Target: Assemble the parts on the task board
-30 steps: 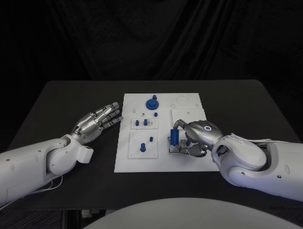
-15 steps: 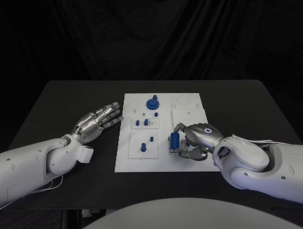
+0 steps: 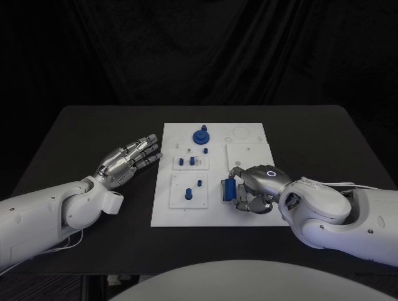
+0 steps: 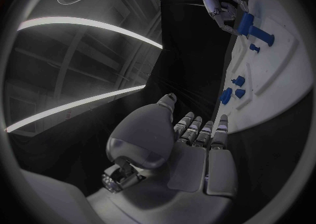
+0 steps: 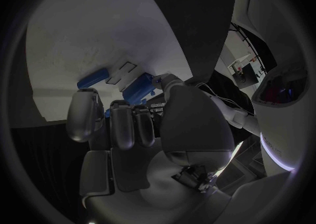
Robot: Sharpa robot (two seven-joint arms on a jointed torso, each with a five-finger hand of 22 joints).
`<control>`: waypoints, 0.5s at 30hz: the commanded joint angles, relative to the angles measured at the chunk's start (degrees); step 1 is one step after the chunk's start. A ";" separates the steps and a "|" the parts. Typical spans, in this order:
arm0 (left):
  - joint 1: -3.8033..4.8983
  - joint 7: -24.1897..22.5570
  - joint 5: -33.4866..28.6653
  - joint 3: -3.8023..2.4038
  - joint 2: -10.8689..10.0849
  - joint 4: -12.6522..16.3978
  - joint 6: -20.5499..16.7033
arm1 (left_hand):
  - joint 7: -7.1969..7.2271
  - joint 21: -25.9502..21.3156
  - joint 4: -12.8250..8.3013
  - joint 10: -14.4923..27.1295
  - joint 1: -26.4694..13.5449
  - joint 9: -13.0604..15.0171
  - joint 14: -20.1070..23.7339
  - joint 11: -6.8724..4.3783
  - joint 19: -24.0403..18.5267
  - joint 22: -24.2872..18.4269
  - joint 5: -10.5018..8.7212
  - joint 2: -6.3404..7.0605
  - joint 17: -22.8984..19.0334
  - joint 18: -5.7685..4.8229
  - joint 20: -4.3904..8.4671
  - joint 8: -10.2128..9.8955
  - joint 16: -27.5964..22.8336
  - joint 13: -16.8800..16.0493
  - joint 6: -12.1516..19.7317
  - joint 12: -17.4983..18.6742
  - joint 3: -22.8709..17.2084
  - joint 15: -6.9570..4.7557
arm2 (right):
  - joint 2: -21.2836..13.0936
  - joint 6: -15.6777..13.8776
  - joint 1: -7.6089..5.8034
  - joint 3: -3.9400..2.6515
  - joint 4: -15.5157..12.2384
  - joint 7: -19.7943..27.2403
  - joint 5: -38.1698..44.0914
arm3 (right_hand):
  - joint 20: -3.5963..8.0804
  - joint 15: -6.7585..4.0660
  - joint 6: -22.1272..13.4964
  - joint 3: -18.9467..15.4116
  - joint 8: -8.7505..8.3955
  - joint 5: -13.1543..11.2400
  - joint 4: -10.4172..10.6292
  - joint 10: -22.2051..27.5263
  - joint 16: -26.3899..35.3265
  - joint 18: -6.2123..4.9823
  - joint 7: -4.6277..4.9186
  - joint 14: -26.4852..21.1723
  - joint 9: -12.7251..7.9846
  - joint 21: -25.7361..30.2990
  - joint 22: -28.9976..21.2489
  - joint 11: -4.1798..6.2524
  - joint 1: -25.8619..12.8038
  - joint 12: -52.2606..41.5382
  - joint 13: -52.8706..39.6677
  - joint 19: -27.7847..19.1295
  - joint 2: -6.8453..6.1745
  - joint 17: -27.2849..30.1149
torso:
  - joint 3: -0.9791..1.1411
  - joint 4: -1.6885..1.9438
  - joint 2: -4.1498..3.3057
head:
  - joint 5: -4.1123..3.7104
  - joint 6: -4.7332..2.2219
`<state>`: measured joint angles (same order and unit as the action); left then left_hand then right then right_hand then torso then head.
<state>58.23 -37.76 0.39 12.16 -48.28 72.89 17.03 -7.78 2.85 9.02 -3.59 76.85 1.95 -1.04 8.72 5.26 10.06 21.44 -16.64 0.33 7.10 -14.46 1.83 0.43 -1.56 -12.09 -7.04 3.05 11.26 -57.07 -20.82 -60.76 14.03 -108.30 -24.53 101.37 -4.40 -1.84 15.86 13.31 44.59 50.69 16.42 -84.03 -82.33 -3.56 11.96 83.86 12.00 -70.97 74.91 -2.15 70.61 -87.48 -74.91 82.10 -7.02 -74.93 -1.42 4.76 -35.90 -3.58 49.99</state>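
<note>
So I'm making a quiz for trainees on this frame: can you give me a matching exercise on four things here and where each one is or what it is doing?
Things:
1. left hand
2. right hand
3. blue knob
4. task board

States:
A. stands at the board's far end
B. lies mid-table
C. holds a blue part
D. fingers spread, beside the board

Pairs: 1-D, 2-C, 3-A, 4-B

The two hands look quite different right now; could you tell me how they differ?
The left hand hovers above the black table beside the task board, fingers extended and holding nothing; the right hand is curled over the board, gripping a blue part. Both are silver, on white arms.
</note>
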 commanded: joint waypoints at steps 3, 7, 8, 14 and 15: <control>-0.07 -0.57 -0.30 -0.06 0.01 0.22 0.50 | -0.51 0.28 0.49 0.05 -0.61 0.01 -0.01 0.51 -0.11 -0.08 0.03 -0.03 0.08 0.32 -0.44 0.16 0.25 -0.05 0.33 -0.34 -0.13 0.27 | 0.41 2.91 0.12 0.11 0.41 -0.54 -0.45 | -0.03 0.08 4.58 0.51 -1.33 -0.87 -0.06 -2.03 0.43 -0.65 -4.08 1.81 1.09 0.85 9.50 0.07 -0.36 0.81 -11.91 -0.69 -0.27 -2.47 | 0.02 0.08 -0.06 | 0.02 0.01; -0.07 -0.53 -0.30 -0.06 0.00 0.25 0.50 | -0.51 0.28 0.49 0.05 -0.61 0.01 -0.01 0.51 -0.11 -0.08 0.03 -0.03 0.08 0.32 -0.44 0.16 0.25 -0.05 0.33 -0.34 -0.13 0.27 | 0.61 3.17 0.12 0.11 0.66 -0.75 -0.45 | -0.19 0.21 3.01 0.87 -4.12 -1.80 -0.12 -0.63 0.82 -0.82 -3.84 1.49 -0.60 1.83 9.26 -0.08 -0.18 2.11 -10.71 -1.17 -0.36 -1.95 | -0.02 0.06 -0.08 | 0.16 0.01; -0.07 -0.51 -0.30 -0.06 -0.01 0.25 0.49 | -0.51 0.28 0.49 0.05 -0.61 0.01 -0.01 0.51 -0.11 -0.08 0.03 -0.03 0.08 0.32 -0.44 0.16 0.25 -0.05 0.33 -0.34 -0.13 0.27 | 0.65 3.26 0.12 0.11 0.71 -0.79 -0.45 | -0.19 0.24 2.35 0.94 -4.90 -1.86 -0.12 -0.24 0.89 -0.85 -3.83 1.43 -1.07 1.95 9.23 -0.09 -0.14 2.47 -10.38 -1.23 -0.37 -1.85 | -0.03 0.06 -0.08 | 0.18 0.01; -0.07 -0.48 -0.30 -0.06 0.04 0.19 0.53 | -0.50 0.29 0.54 0.04 -0.66 0.03 -0.01 0.51 -0.10 -0.07 0.04 -0.01 0.08 0.33 -0.44 0.18 0.25 -0.06 0.25 -0.36 -0.15 0.26 | 0.78 3.49 0.12 0.11 0.91 -0.93 -0.46 | -0.25 0.27 -0.26 1.03 -9.32 -2.55 -0.09 1.18 1.25 -1.01 -3.85 1.13 -3.82 2.84 9.03 -0.07 -0.24 3.88 -9.09 -1.63 -0.44 -1.34 | -0.05 0.06 -0.14 | 0.10 0.01; -0.08 -0.49 -0.30 -0.06 0.06 0.18 0.54 | -0.50 0.29 0.54 0.04 -0.66 0.03 -0.01 0.51 -0.10 -0.07 0.04 -0.01 0.08 0.33 -0.44 0.18 0.25 -0.06 0.25 -0.36 -0.15 0.26 | 0.80 3.52 0.12 0.11 0.94 -0.95 -0.46 | -0.25 0.26 -1.36 0.93 -11.56 -3.48 -0.07 1.52 1.31 -1.04 -3.88 1.07 -4.71 2.99 8.99 -0.07 -0.32 4.23 -8.78 -1.70 -0.44 -1.25 | -0.06 0.06 -0.15 | 0.09 0.01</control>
<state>58.22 -37.70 0.39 12.17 -48.33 72.97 17.02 -7.78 2.85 9.25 -3.59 76.86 1.95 -1.04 8.72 5.26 10.07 21.44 -16.64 0.33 7.09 -14.46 1.83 0.43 -1.56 -12.09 -7.04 2.81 11.26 -56.43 -19.01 -60.77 14.05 -107.37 -24.76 100.97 -4.69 -1.84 15.34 13.95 34.29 47.71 16.28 -82.88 -81.41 -3.56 7.93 83.86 7.89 -68.21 74.91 -2.24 70.62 -83.50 -74.91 80.74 -7.01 -74.92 -1.46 4.83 -36.04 -3.47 49.99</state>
